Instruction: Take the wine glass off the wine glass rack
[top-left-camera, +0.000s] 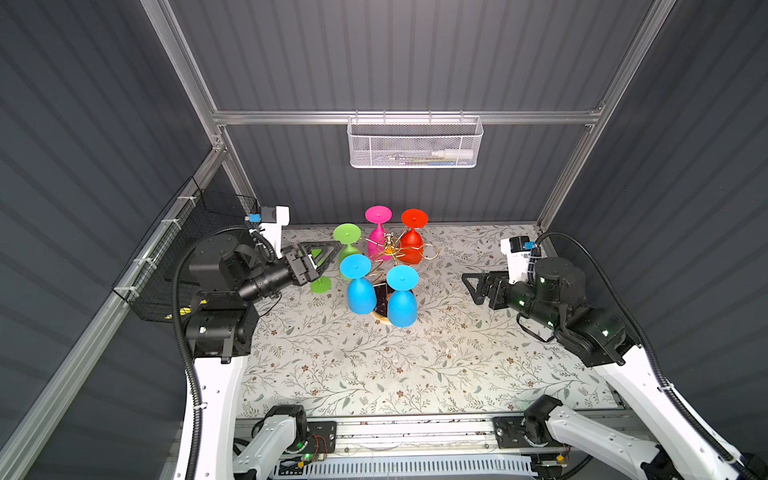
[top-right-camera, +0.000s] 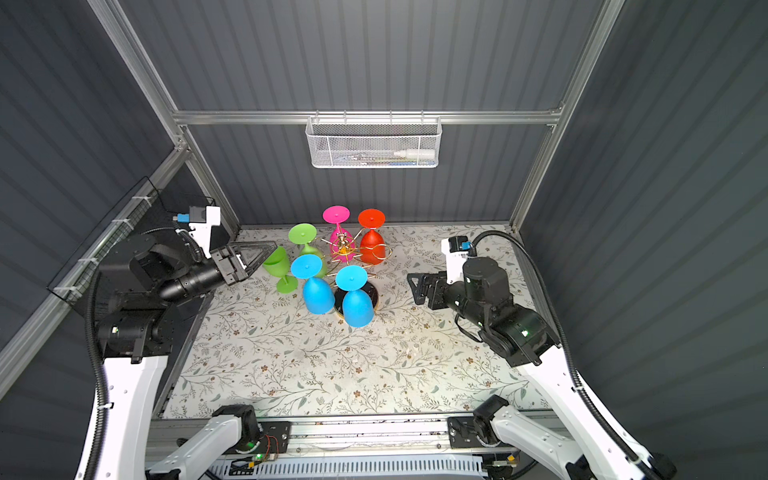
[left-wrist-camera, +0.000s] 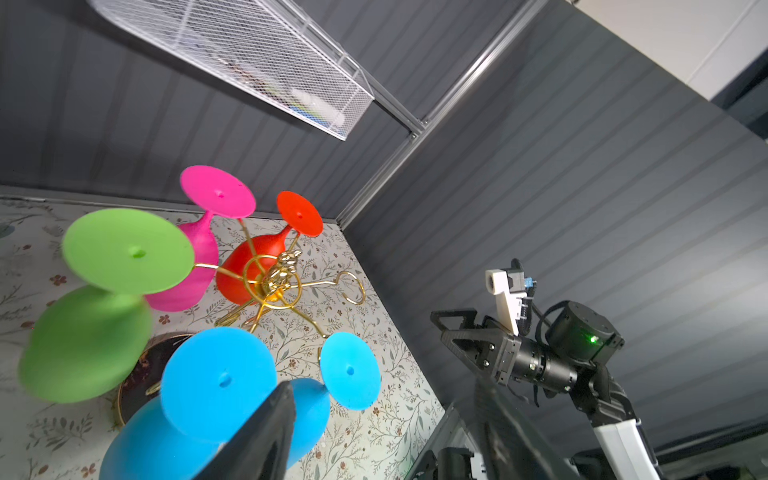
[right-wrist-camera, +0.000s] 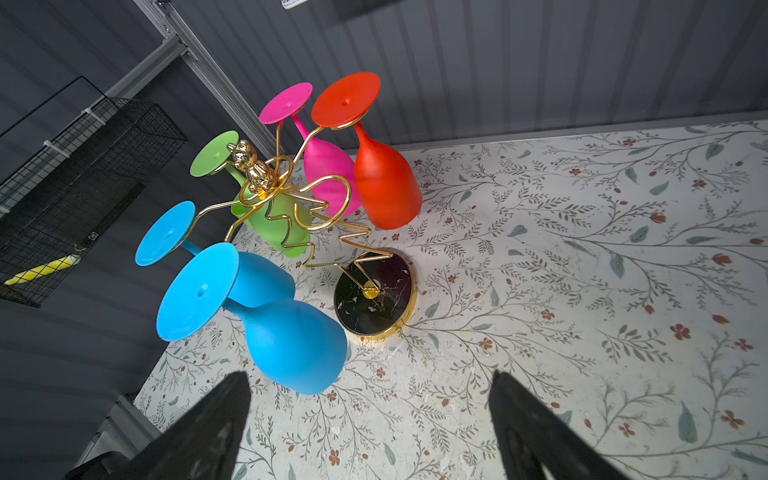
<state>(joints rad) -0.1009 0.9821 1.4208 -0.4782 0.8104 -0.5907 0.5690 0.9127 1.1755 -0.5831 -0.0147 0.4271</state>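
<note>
Enclosure: dark grey ribbed walls on aluminium framing, over a floral-patterned worktop (top-left-camera: 415, 365). A white mesh basket (top-left-camera: 413, 143) hangs on the wall at 12 o'clock. A black wire basket (right-wrist-camera: 83, 166) hangs on the wall at 9 o'clock.

The wine glass rack (right-wrist-camera: 374, 299) stands toward 12 o'clock of the worktop's centre. Five glasses hang from it foot up, bowl down: a pink glass (top-left-camera: 377, 239), a red glass (top-left-camera: 411, 249), a green glass (top-left-camera: 347, 233), a blue glass (top-left-camera: 360, 297) and a second blue glass (top-left-camera: 402, 309). The sixth ring (left-wrist-camera: 353, 289), at 3 o'clock of the post, carries nothing.

A second green wine glass (top-right-camera: 276, 266) is off the rack. It stands on the worktop at 9 o'clock of the rack's base, foot down, bowl up, long axis close to vertical.

Left gripper (top-right-camera: 268, 249): fingers part open, nothing gripped. The glass lies at 3 o'clock of it, well below the fingertips; there is no contact.

Right gripper (right-wrist-camera: 370, 378): fingers wide, holding nothing, well apart at 3 o'clock of the rack.

Assessment: removal appears still to come. The left arm is much the nearer. Its likely next move is a reach toward 3 o'clock, to a glass on the rack. A sideways sweep could tip a tall glass on so small a foot.
</note>
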